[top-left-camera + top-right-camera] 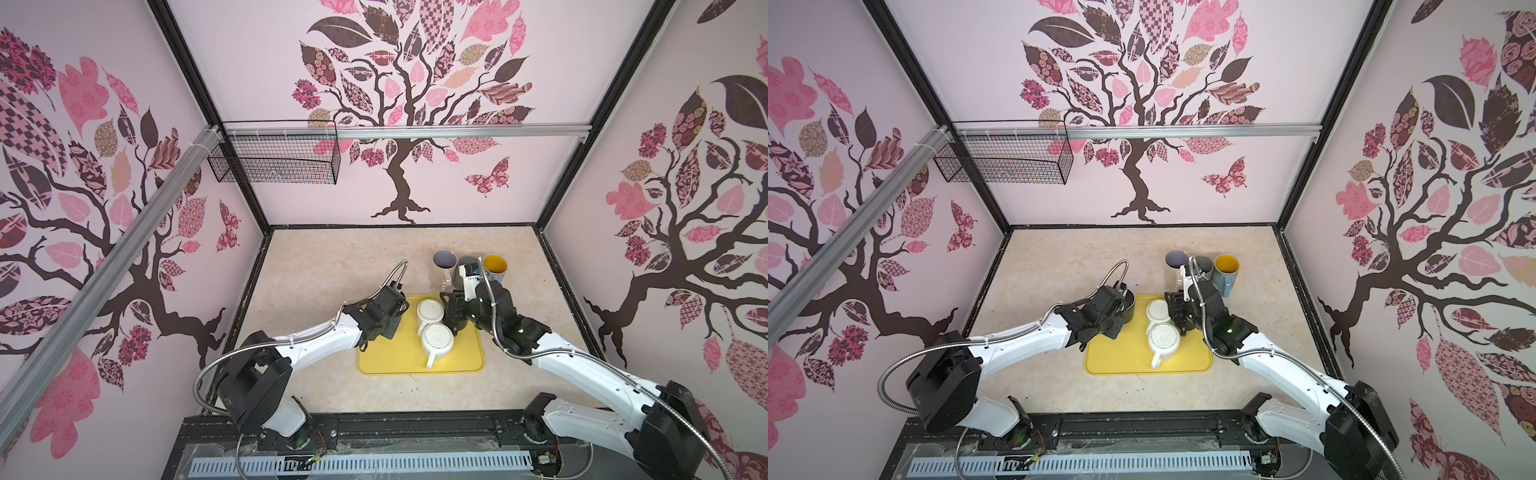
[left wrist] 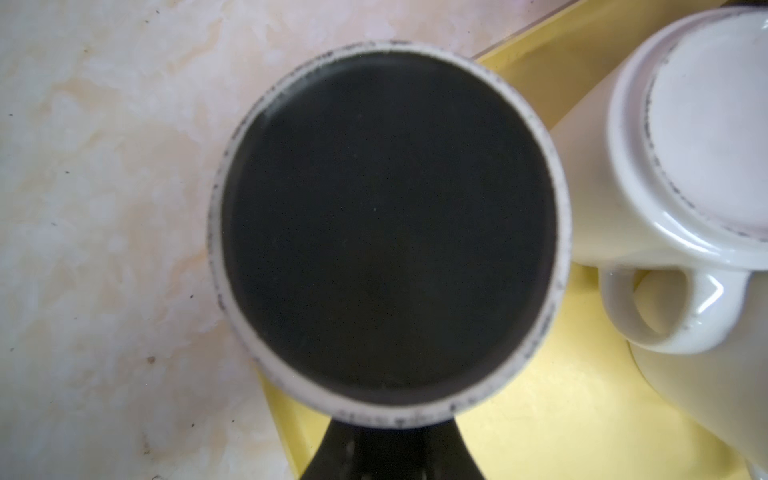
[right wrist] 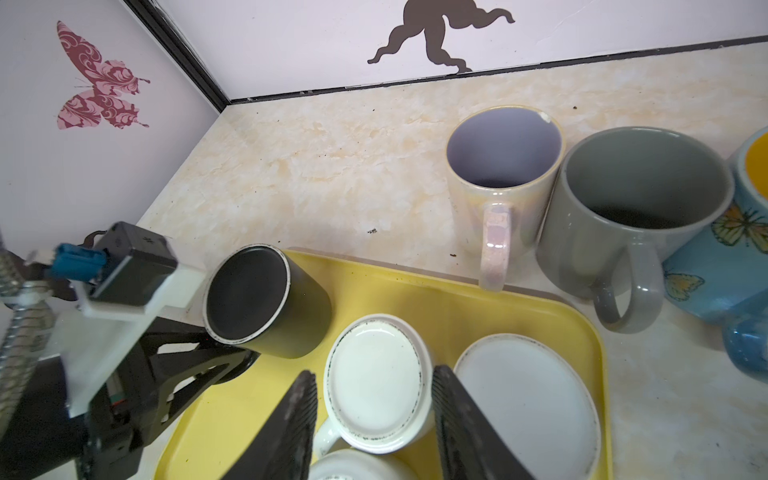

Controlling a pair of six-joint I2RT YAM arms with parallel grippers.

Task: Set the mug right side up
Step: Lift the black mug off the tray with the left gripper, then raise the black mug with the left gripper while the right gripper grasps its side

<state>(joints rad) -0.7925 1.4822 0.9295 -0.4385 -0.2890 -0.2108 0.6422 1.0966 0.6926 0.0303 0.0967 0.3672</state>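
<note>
A black mug (image 3: 266, 299) leans bottom up at the far left corner of the yellow tray (image 1: 382, 361). Its dark base (image 2: 390, 224) fills the left wrist view. My left gripper (image 3: 232, 357) is shut on the mug's lower side, probably at the handle, which is hidden. A white mug (image 1: 430, 311) stands upside down mid-tray, with a ridged-base white mug (image 1: 437, 338) in front of it. My right gripper (image 3: 374, 372) hovers open above the tray (image 3: 478, 299). Its fingers (image 3: 305, 399) frame the white mug's base (image 3: 374, 374) without touching it.
A pale-based upside-down mug (image 3: 528, 399) sits at the tray's right. Behind the tray stand three upright mugs: lilac (image 3: 503, 153), grey (image 3: 640, 178) and blue with a yellow inside (image 1: 494, 264). A wire basket (image 1: 274, 158) hangs on the back wall.
</note>
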